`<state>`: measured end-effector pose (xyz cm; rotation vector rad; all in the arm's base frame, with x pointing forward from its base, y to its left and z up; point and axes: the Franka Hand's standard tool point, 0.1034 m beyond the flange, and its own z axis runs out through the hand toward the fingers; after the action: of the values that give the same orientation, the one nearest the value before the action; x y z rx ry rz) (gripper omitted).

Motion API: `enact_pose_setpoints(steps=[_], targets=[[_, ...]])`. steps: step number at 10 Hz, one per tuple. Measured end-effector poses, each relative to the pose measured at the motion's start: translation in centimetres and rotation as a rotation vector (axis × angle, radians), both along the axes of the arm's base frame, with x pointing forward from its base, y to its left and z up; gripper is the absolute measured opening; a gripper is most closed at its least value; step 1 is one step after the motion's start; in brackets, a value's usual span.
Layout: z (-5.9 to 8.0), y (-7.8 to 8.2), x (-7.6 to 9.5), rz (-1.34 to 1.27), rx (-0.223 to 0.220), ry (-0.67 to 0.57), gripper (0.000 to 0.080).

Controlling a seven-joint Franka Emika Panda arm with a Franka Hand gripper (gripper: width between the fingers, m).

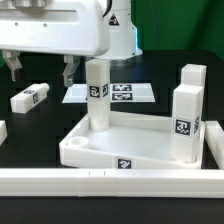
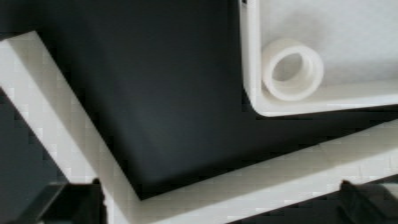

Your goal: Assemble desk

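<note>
The white tray-like tabletop (image 1: 135, 142) lies in the middle. One leg (image 1: 97, 95) stands in its far corner on the exterior view's left. A second leg (image 1: 184, 122) stands at the near right corner, and a third block (image 1: 193, 78) rises behind it. A loose leg (image 1: 30, 97) lies on the black table at the left. My gripper (image 1: 40, 70) hangs open well above the table, nearer the exterior camera than that loose leg, with nothing between its fingers. The wrist view shows a tabletop corner with an empty round socket (image 2: 290, 68). My gripper (image 2: 217, 205) shows there only as dark fingertips (image 2: 71, 200).
The marker board (image 1: 125, 93) lies flat behind the tabletop. A long low white rail (image 1: 100, 181) runs along the front and turns up the exterior view's right (image 1: 215, 140). The wrist view shows its corner (image 2: 107, 160). Another white piece (image 1: 2, 130) sits at the far left edge.
</note>
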<state>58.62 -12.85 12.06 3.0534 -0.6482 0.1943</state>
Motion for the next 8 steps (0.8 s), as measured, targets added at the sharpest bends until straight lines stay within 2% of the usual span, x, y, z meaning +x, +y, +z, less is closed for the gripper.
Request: enact_pose_setpoints(steps=[2,3,4,5,6,8], targets=[[0.0,-0.4,-0.2,-0.014,0.014,0.002,0.0649],[-0.1,-1.8,-0.7,-0.051,0.04,-0.003,0.0649],[-1.3,-3.5,-2.6,-0.075,0.039,-0.003,0.0649],[-3.2,-4.3,-5.6,-0.119,0.053,0.039,0.0649],[-4.3,-4.7,-7.1,-0.134,0.059,0.067,0.0649],[-4.5,-4.8,-7.3,-0.135,0.058,0.071,0.0649]])
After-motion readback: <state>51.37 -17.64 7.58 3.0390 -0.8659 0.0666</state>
